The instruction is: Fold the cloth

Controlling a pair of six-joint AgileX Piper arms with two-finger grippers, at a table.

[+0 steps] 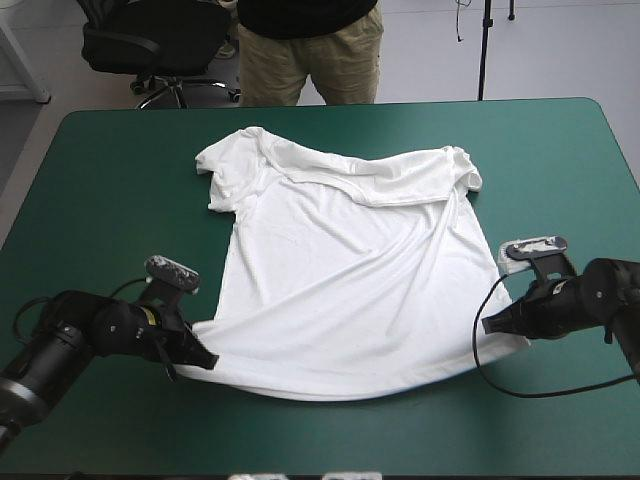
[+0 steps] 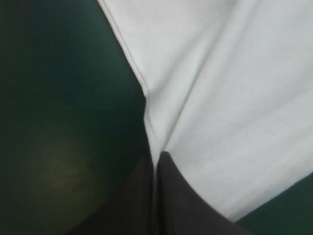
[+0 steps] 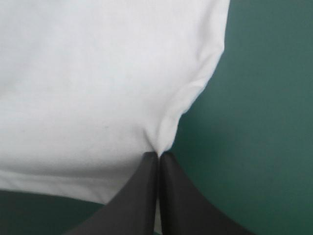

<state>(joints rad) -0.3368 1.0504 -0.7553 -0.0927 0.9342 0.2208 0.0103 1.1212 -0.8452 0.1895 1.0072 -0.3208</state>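
I am gripping both hem corners of the white T-shirt (image 1: 340,260), left pincer (image 1: 205,358) and right pincer (image 1: 487,323) each clamped on fabric; it is probably handling light, limp, wrinkle-prone.

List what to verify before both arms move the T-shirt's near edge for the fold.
1. The left pincer is shut on the T-shirt at its near hem corner: ok.
2. The right pincer is shut on the shirt's edge near the other hem corner: ok.
3. Number of fabric layers in each grip: cannot tell.
4. Shirt lying flat: not ok. The collar end is bunched, with both sleeves crumpled.
5. Whole shirt within the table area, nothing over an edge: ok.
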